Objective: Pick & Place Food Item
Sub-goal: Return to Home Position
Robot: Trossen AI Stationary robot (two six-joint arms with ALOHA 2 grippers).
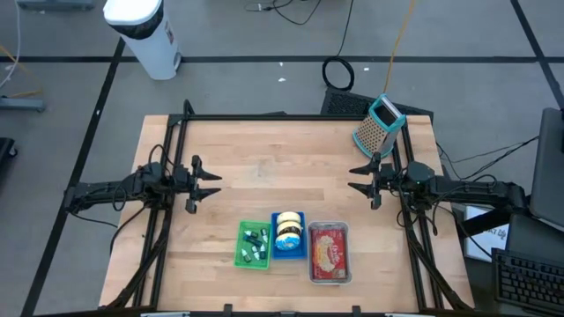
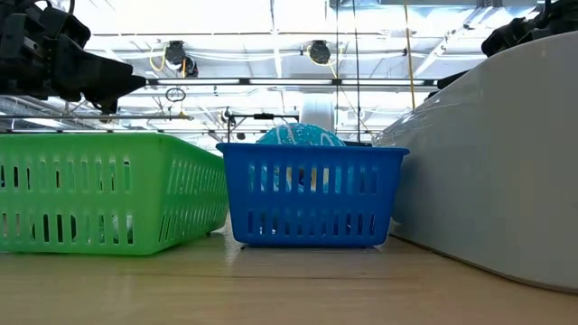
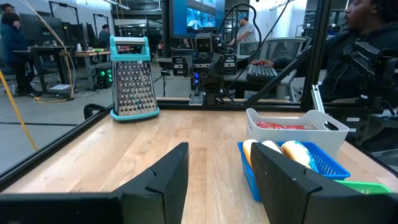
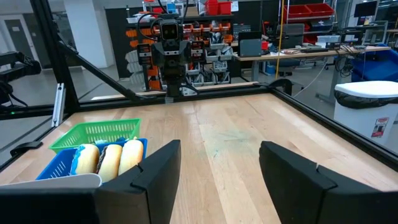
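Three containers stand in a row near the table's front edge. A green basket [image 1: 254,244] holds small green and white items. A blue basket [image 1: 288,234] holds round iced donuts. A white tray [image 1: 330,252] holds a red packaged food item. My left gripper [image 1: 210,183] hovers open above the table's left side, pointing level toward the right. My right gripper [image 1: 358,180] hovers open on the right side, facing it. Neither gripper has anything between its fingers [image 3: 214,158] [image 4: 219,152].
A teal-handled metal grater [image 1: 379,123] stands at the table's far right corner. A black frame rail [image 1: 291,116] runs around the table's edges. Bare wood lies between the two grippers. People sit at desks beyond the table in the left wrist view.
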